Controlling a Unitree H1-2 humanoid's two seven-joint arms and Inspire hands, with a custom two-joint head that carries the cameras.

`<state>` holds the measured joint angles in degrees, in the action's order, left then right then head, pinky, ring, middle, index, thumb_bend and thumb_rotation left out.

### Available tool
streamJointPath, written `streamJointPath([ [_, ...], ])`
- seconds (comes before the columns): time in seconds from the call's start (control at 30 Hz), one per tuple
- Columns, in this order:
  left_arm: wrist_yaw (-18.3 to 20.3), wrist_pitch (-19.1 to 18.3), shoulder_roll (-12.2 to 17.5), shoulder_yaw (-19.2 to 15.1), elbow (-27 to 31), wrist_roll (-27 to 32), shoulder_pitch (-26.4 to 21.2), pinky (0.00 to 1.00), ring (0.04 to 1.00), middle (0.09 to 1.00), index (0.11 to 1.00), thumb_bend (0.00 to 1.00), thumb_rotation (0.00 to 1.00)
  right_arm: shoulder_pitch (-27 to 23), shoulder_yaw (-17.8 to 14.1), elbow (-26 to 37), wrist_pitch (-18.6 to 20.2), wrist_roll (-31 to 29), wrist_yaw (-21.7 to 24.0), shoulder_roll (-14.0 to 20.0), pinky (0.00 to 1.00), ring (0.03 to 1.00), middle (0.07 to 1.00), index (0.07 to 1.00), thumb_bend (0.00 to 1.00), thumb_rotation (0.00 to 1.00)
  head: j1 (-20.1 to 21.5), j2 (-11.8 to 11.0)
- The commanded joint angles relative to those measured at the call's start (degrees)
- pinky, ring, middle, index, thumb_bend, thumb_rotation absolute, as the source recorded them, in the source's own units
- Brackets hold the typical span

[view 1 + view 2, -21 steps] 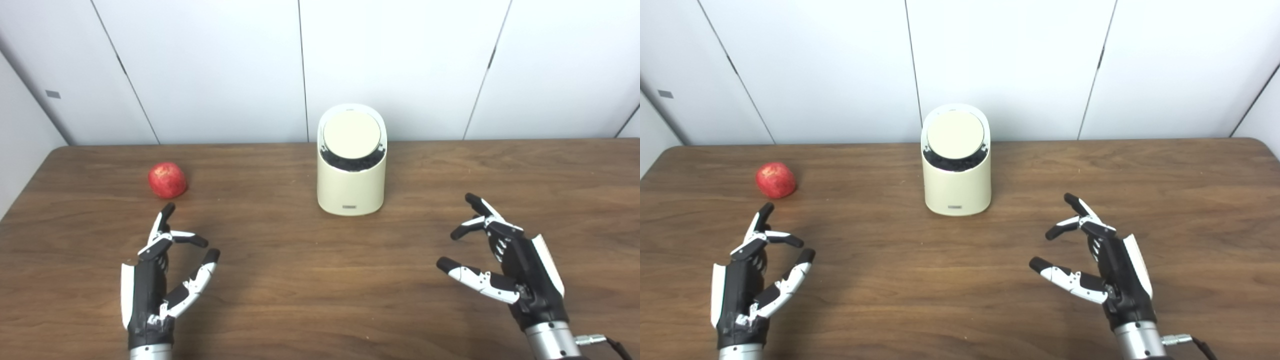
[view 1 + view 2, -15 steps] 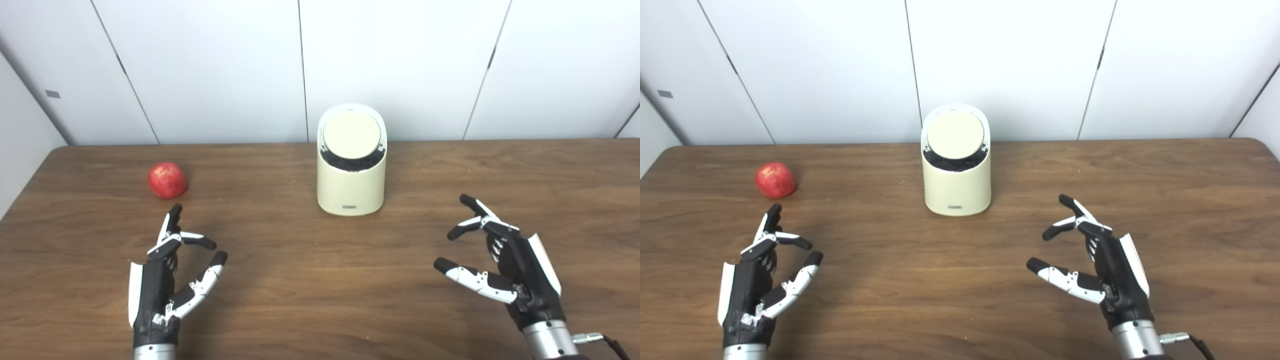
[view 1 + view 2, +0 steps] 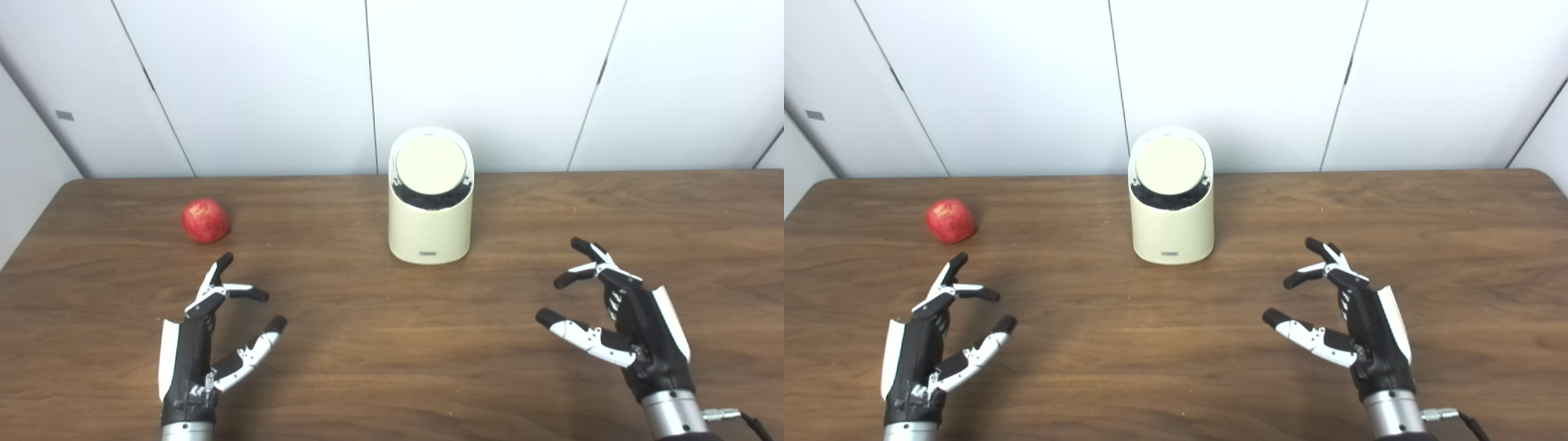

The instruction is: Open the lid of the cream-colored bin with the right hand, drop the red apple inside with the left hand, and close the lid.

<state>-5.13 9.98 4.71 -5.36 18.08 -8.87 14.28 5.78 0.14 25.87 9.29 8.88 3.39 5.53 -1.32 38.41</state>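
Both forearms are cut off by the bottom edge, so we only see the left hand (image 3: 199,355) and right hand (image 3: 631,331) from the wrist up. The cable (image 3: 732,416) at the right wrist runs out of frame at the bottom. We can't read the small label (image 3: 429,253) low on the bin (image 3: 430,226); too small. The dark gap (image 3: 432,197) under the lid (image 3: 430,165) shows only a grainy black; we can't tell what's inside. The bin's back is hidden. The underside of the apple (image 3: 205,220) is hidden. The table (image 3: 392,343) is cropped at the bottom and right edges in the left eye view.
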Motion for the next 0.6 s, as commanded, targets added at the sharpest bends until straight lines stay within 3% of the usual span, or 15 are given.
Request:
streamJointPath([
  [0.0, 1.8, -0.2, 0.9, 0.7, 2.0, 1.4, 4.3, 1.0, 1.0, 0.997, 0.96, 0.64, 0.4, -0.8, -0.6, 1.1, -0.8, -3.0, 0.6, 0.3, 0.98, 0.981, 0.941, 0.854, 0.73, 0.57, -0.1, 0.0],
  [0.1, 4.1, -1.8, 1.1, 0.6, 2.4, 5.0, 4.6, 1.0, 1.0, 1.0, 0.996, 0.58, 0.56, -0.7, -1.1, 0.0, 0.2, -7.8, 2.2, 0.5, 0.99, 0.998, 0.992, 0.969, 0.66, 0.72, -0.1, 0.0],
  [0.2, 5.4, -3.5, 0.7, 0.2, 2.7, 8.0, 4.6, 1.0, 1.0, 1.0, 1.0, 0.57, 0.64, -0.4, -1.2, -0.2, 1.8, -10.2, 2.9, 0.8, 1.0, 1.0, 1.0, 0.997, 0.67, 0.87, 0.1, -0.6],
  [0.37, 6.0, -5.7, -0.3, -0.3, 3.3, 9.9, 4.7, 1.0, 1.0, 1.0, 1.0, 0.57, 0.75, 0.1, -1.5, -0.3, 3.5, -14.0, 3.2, 0.5, 1.0, 1.0, 1.0, 1.0, 0.63, 0.99, -0.2, -1.4],
  [0.57, 6.5, -5.9, -0.6, -0.1, 3.1, 11.8, 5.2, 1.0, 1.0, 1.0, 1.0, 0.57, 0.82, 0.5, -1.8, -0.4, 4.4, -17.7, 3.6, 0.9, 1.0, 1.0, 1.0, 1.0, 0.63, 1.0, -0.4, -2.7],
])
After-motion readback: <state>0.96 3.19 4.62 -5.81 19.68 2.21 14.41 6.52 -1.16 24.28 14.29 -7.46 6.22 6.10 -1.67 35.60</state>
